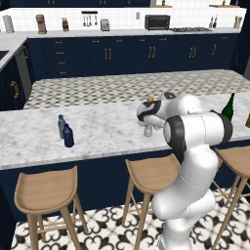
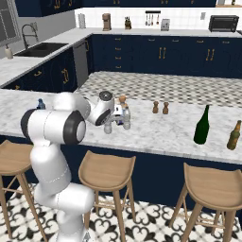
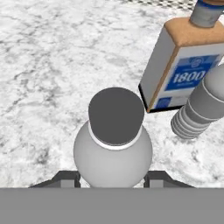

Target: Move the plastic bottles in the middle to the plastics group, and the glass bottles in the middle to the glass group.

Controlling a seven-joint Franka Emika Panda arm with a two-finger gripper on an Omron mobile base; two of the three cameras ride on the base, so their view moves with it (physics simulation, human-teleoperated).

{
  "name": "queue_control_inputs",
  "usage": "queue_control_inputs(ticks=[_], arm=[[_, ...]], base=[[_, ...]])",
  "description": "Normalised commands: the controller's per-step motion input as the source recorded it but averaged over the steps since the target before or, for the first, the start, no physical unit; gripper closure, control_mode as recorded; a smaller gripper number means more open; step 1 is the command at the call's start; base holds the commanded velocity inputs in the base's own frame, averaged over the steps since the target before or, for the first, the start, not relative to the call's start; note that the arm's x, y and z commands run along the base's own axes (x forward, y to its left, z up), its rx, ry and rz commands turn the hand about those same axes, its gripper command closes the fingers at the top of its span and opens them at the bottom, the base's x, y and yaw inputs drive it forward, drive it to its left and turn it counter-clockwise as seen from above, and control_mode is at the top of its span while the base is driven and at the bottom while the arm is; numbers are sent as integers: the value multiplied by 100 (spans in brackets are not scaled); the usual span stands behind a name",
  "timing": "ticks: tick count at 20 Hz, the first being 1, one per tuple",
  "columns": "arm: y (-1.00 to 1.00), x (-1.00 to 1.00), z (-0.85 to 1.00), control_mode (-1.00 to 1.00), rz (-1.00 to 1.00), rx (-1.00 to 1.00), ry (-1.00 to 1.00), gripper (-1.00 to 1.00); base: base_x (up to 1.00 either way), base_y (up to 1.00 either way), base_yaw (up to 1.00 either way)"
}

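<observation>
My gripper (image 3: 113, 177) points down over a clear plastic bottle (image 3: 114, 131) with a dark grey cap, a dark fingertip (image 3: 65, 177) pressed to each side of its body: shut on it. In the base views the gripper (image 1: 148, 126) (image 2: 109, 119) holds that bottle (image 1: 148, 132) (image 2: 108, 127) mid-counter. Right beside it are a second plastic bottle (image 3: 201, 105) (image 2: 126, 119) and the square glass bottle (image 3: 183, 70) (image 2: 123, 101) with a blue label and a cork. The plastics group, a pale-blue bottle (image 1: 61, 124) and a navy bottle (image 1: 68, 135), is at the left. The green wine bottle (image 1: 228, 107) (image 2: 202, 125) of the glass group stands at the right.
Two small brown shakers (image 2: 159, 108) stand behind the middle of the marble counter (image 2: 160, 134). A brown bottle (image 2: 233, 134) is right of the wine bottle. Wooden stools (image 1: 46, 193) line the counter's near side. My own arm (image 1: 195, 132) hides part of the counter.
</observation>
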Motion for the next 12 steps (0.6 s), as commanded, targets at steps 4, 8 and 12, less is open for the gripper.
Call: queue_control_inputs(ticks=[4, 8, 12], arm=[[69, -11, 36, -100, 14, 3, 0, 100], [81, -5, 6, -100, 17, 0, 0, 100], [99, 0, 0, -100, 21, 0, 0, 100]], base=[[0, 0, 0], [0, 0, 0], [0, 0, 0]])
